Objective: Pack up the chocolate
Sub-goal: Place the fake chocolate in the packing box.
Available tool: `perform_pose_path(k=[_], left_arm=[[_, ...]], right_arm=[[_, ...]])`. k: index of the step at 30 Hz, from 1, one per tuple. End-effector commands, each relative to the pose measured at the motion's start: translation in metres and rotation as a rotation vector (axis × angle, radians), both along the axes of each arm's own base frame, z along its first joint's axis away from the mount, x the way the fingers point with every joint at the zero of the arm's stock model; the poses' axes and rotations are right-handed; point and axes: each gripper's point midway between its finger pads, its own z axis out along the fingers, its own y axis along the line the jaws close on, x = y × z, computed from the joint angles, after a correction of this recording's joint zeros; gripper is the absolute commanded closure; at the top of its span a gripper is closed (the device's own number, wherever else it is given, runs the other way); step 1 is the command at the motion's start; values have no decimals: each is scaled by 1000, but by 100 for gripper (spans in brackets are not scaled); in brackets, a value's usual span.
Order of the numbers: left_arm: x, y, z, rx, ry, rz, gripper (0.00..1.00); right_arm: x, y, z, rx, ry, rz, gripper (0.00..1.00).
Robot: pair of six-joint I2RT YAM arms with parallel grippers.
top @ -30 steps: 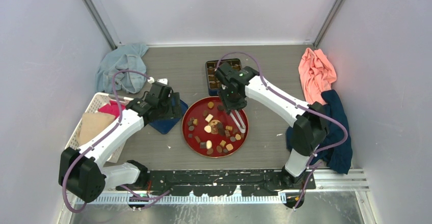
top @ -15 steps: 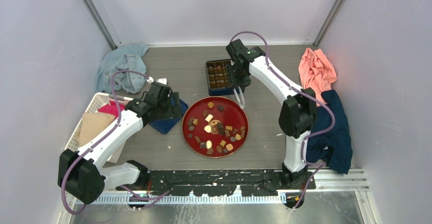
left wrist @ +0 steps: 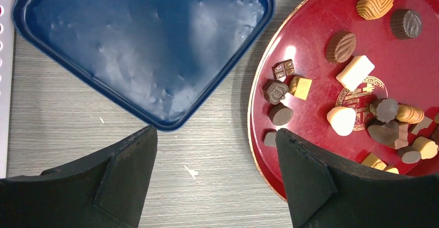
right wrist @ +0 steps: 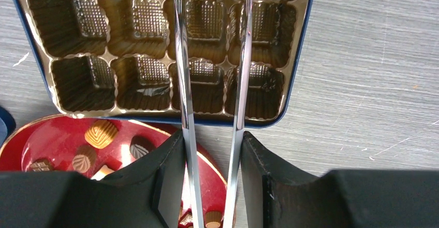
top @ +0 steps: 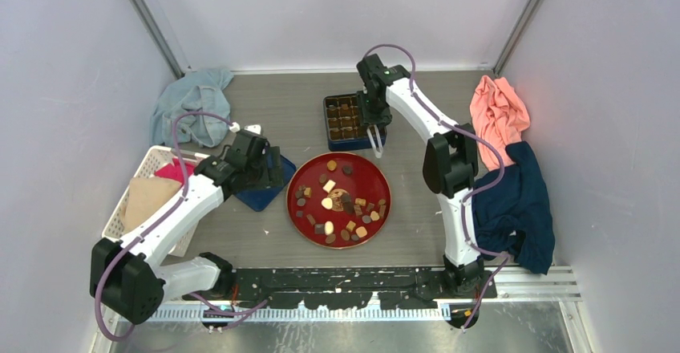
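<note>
Several small chocolate pieces (top: pixel 337 205) lie scattered on the red plate (top: pixel 358 178); they show close up as chocolate (left wrist: pixel 340 47) in the left wrist view and as chocolate (right wrist: pixel 101 133) in the right one. My right gripper (top: pixel 372 120) is shut on metal tongs (right wrist: pixel 182 83) over the blue box's gold tray (right wrist: pixel 140 67). The cells visible there hold nothing. The tongs' tips run out of the top of that view. My left gripper (left wrist: pixel 215 140) hangs open over bare table, between the blue lid (left wrist: pixel 145 46) and the red plate (left wrist: pixel 310 41).
The box (top: pixel 343 119) sits just behind the plate. A white basket (top: pixel 144 178) with cloths stands at the left, with a grey-blue cloth (top: pixel 192 106) behind it. Pink cloth (top: pixel 499 112) and dark blue cloth (top: pixel 525 208) lie at the right.
My right arm swung from over the red plate back to the box, carrying the tongs. The left arm stayed where it was.
</note>
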Motion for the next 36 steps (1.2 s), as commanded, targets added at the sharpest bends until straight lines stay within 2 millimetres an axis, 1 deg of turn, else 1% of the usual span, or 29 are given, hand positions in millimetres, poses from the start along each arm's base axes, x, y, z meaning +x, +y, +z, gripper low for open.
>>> perform_pose_path(k=[1, 5, 11, 14, 22, 25, 30, 36], left_arm=[[4, 5, 16, 2, -58, 12, 15], [2, 6, 14, 6, -46, 16, 15], [1, 9, 17, 19, -50, 23, 15], [1, 12, 17, 24, -54, 31, 15], [0, 11, 14, 20, -46, 34, 15], [1, 11, 14, 20, -46, 33, 15], [2, 10, 14, 18, -47, 32, 15], [2, 9, 14, 14, -48, 30, 15]], right_arm=[[23, 0, 23, 21, -92, 5, 79], [27, 4, 18, 37, -83, 6, 79], [37, 10, 11, 48, -83, 7, 79], [41, 15, 12, 62, -82, 8, 79], [40, 18, 5, 71, -57, 13, 77], [39, 19, 5, 74, -52, 14, 72], [38, 19, 8, 78, -58, 14, 67], [37, 19, 8, 76, -53, 16, 60]])
